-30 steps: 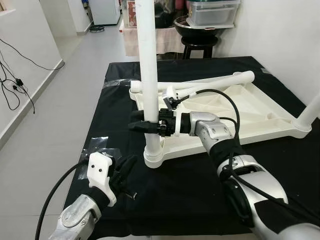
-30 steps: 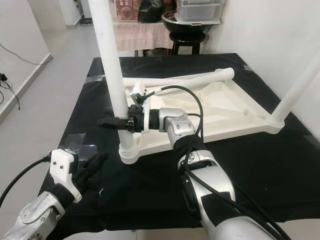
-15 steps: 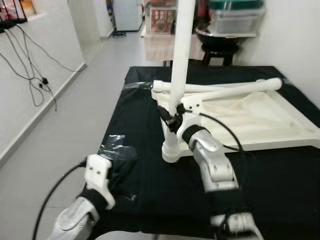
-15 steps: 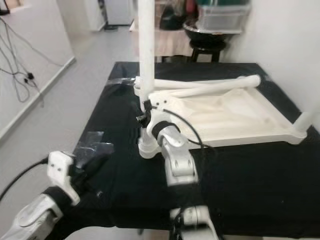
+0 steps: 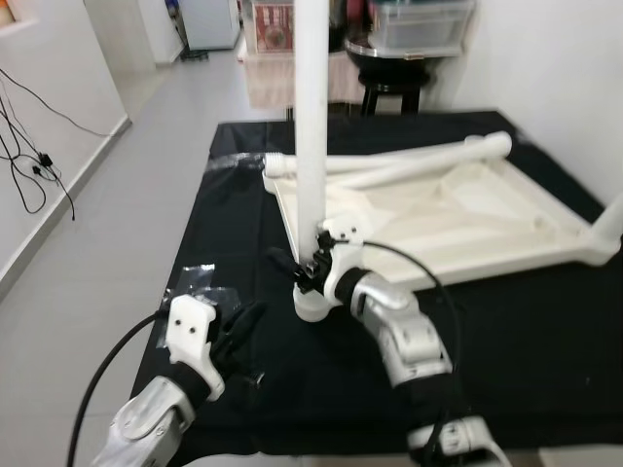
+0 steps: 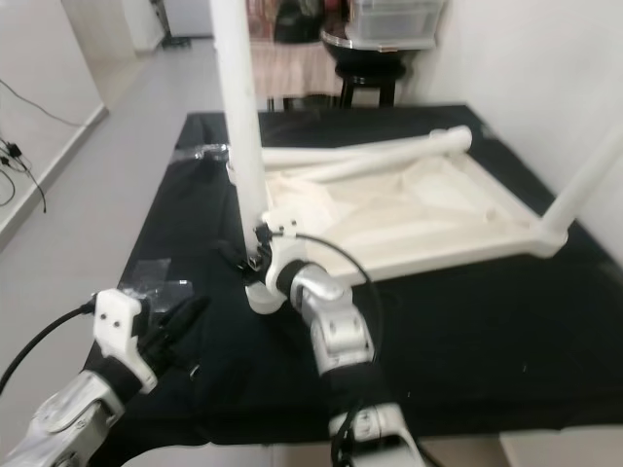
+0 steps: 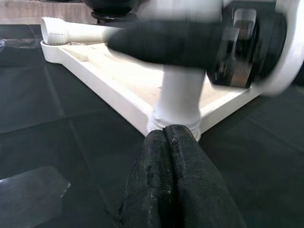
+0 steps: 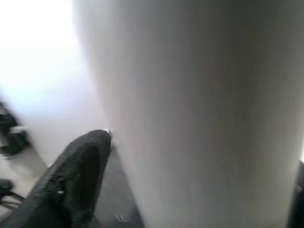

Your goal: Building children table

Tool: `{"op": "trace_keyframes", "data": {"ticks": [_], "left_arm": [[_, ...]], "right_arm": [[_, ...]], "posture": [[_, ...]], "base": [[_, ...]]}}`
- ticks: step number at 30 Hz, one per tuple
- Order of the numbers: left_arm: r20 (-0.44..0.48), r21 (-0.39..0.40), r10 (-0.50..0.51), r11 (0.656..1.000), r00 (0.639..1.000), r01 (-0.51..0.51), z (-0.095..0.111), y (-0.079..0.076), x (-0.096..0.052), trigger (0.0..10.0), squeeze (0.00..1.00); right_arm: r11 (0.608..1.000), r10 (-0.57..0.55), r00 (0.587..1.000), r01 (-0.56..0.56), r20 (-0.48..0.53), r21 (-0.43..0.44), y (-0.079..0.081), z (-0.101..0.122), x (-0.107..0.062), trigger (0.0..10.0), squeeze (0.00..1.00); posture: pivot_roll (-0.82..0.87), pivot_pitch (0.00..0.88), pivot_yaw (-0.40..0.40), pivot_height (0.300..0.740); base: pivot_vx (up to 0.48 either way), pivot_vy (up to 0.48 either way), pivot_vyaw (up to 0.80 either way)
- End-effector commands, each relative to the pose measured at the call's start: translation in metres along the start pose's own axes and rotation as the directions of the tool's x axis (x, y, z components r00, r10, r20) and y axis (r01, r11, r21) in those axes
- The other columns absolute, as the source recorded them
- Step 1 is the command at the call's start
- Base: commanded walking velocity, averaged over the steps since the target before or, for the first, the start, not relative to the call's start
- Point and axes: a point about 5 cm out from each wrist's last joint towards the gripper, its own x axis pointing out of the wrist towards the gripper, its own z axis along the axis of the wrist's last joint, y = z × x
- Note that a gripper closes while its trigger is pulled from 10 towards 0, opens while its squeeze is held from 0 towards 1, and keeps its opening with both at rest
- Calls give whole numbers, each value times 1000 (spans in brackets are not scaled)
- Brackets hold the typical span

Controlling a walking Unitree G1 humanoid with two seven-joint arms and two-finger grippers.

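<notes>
A white children's table top lies upside down on a black-covered table. One white leg stands upright in its near left corner socket. My right gripper is shut on this leg just above the socket; in the right wrist view the leg fills the space between the fingers. A second leg stands at the right corner. Loose legs lie across the far edge. My left gripper is shut and holds nothing, low over the cloth in front of the socket, fingers pressed together.
Black cloth covers the work table, with a clear plastic scrap near its left edge. Behind it stand a dark stool and a plastic box. Cables hang on the left wall. A white wall runs along the right.
The camera shifted. My right gripper has slid down the upright leg towards the socket, and its forearm now reaches in from the front. The left gripper stays where it was.
</notes>
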Motion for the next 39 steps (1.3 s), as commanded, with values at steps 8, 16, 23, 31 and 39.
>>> {"op": "trace_keyframes", "data": {"ticks": [8,16,23,31,39], "left_arm": [[-3,-7,-3,1000,1000,3,-2,-2,1,10000,0],[-1,-8,-1,1000,1000,1,-2,-3,1,10000,0],[2,-12,-2,1000,1000,2,-1,-4,1,10000,0],[5,-13,-3,1000,1000,3,0,-4,0,10000,0],[6,-9,3,1000,1000,-2,3,-1,-4,10000,0]], "right_arm": [[797,584,806,-592,-96,-121,-7,36,5,10000,0],[772,629,770,-635,-109,-29,-16,44,9,0,0],[773,631,770,-634,-98,3,-21,40,8,0,0],[867,495,865,-498,-86,-24,-31,23,-3,0,0],[991,-128,985,130,-119,15,-3,-28,-5,0,0]], "posture": [[-15,38,5,740],[-11,46,0,740],[-15,55,2,740],[-20,74,-5,740],[-35,103,19,740]], "base": [[0,0,0],[0,0,0],[0,0,0],[0,0,0],[0,0,0]]}}
